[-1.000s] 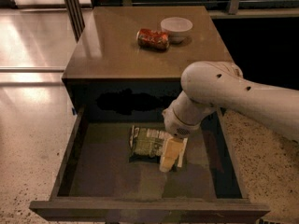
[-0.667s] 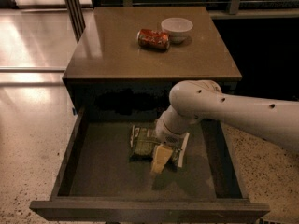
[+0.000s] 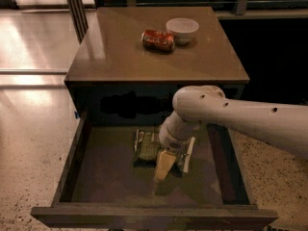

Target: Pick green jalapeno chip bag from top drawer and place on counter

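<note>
The green jalapeno chip bag lies flat on the floor of the open top drawer, near its middle and towards the back. My gripper hangs down into the drawer right over the bag's right part. Its fingers stand apart, open, with the bag's right end partly hidden under the wrist. I cannot tell if they touch the bag. The white arm reaches in from the right. The counter is the brown top of the cabinet above the drawer.
A red crushed can and a white bowl sit at the back of the counter. The drawer's low side walls and front edge bound the gripper. Pale speckled floor lies to the left.
The arm has moved mainly down, bringing the gripper lower over the bag's right part.
</note>
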Action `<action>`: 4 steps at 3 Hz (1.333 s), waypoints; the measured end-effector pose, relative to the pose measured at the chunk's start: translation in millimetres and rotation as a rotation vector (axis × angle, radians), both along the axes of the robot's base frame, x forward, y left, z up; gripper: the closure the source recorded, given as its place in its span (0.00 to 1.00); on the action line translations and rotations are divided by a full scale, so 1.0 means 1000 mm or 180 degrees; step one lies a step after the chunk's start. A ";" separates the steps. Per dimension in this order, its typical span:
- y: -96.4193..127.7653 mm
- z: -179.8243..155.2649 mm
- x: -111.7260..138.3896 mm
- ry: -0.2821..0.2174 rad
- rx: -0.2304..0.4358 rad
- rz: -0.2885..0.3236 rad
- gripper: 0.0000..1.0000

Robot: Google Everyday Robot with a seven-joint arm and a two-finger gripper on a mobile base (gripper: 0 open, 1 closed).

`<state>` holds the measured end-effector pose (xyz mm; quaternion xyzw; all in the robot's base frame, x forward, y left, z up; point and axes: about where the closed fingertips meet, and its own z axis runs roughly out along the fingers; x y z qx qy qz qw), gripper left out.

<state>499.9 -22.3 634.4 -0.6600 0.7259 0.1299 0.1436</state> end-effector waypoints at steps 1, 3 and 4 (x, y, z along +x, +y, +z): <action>0.005 -0.041 0.006 0.0143 -0.0059 -0.0001 0.00; 0.006 -0.047 0.004 0.0178 -0.0058 0.0007 0.42; 0.006 -0.047 0.004 0.0178 -0.0058 0.0007 0.65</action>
